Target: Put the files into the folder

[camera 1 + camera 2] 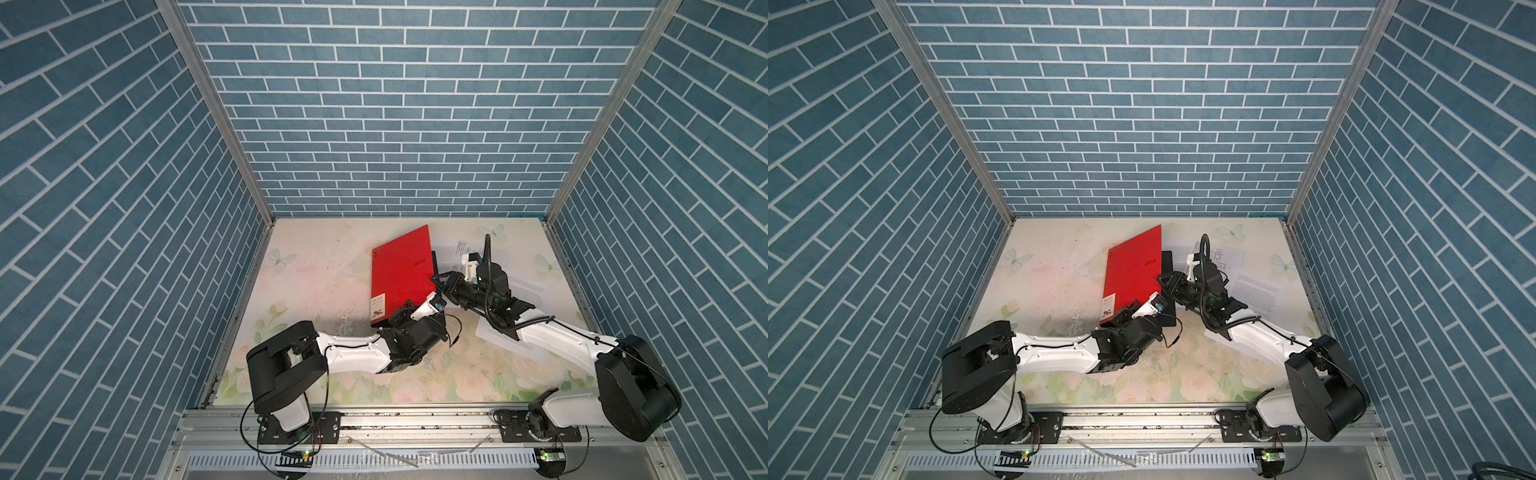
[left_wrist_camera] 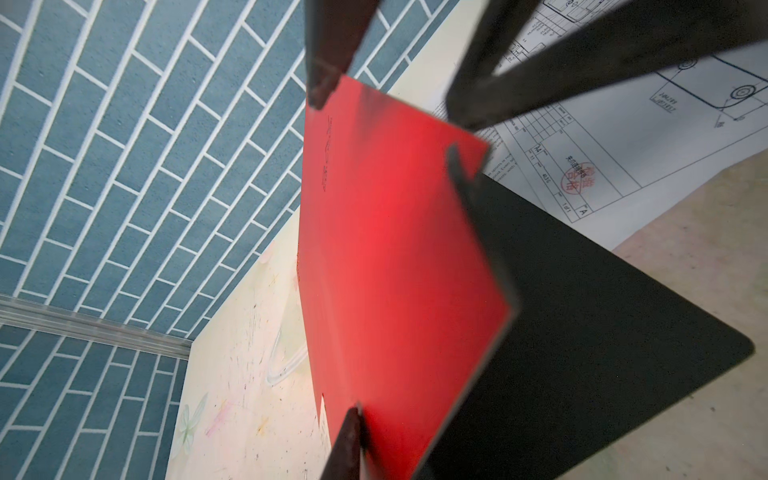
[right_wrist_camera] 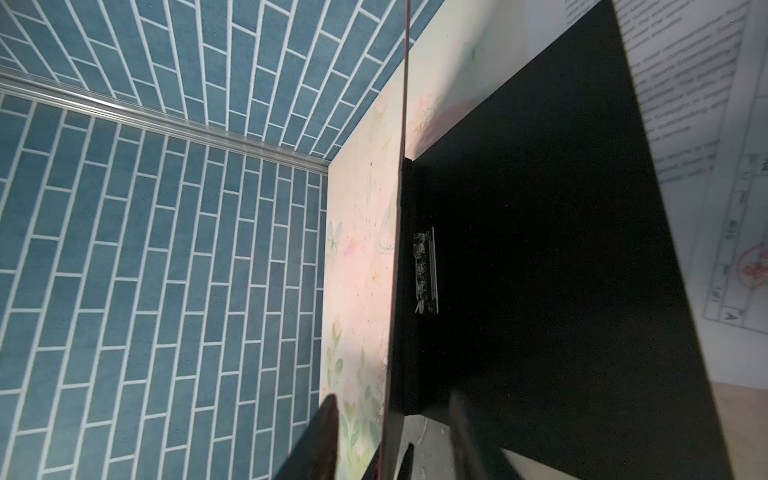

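On a flower-print table (image 1: 307,286), boxed in by blue brick-pattern walls (image 1: 395,124): the folder (image 1: 401,274), toward the back near the middle, standing open with the red front cover raised steeply and the black back cover flat on the table.

Clamped on the near edge of the raised cover: the left gripper (image 1: 411,309), jaws together on the thin board. One finger (image 2: 347,436) pressed to the red face in the left wrist view, the other hidden behind the cover.

Set astride the cover's free long edge: the right gripper (image 1: 436,279), jaws apart, a finger on each side and the thin edge of the cover running between them in the right wrist view. Visible there too, against the folder's black inside, a metal clip (image 3: 426,270) close to the spine.

Spread on the table to the right of the folder, outside it: the files (image 1: 528,291), loose white printed sheets, partly covered by the right arm in both top views. Among them a page of plain text and a drawing sheet (image 2: 623,145) with line drawings, ruled boxes and a red stamp, right against the black back cover.
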Motion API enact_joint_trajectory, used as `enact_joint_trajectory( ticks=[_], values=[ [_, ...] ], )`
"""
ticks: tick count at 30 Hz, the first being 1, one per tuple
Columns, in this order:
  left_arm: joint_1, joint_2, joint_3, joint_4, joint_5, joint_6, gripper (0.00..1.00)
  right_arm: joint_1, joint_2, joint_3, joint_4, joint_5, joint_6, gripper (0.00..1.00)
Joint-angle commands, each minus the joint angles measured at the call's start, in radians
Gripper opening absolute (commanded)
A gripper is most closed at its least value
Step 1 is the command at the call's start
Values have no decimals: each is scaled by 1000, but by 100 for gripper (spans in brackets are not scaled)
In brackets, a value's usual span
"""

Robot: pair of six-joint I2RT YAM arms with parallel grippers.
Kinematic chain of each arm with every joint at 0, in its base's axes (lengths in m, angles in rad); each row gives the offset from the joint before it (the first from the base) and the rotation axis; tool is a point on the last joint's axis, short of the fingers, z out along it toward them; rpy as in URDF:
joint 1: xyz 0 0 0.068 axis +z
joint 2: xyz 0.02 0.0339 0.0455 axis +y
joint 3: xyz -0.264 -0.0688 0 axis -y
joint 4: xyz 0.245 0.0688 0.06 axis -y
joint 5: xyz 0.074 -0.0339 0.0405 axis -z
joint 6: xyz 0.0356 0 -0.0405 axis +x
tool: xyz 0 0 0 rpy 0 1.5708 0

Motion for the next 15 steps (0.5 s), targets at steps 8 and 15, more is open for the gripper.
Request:
enact_joint_trajectory(
  ticks=[8, 15],
  values=[
    [1, -130, -33, -53, 37, -241, 15, 4, -32, -78, 1, 141, -37, 60],
    [0, -213, -117, 75, 67, -350, 14, 10, 131, -82, 156, 71, 11, 56]
  ],
)
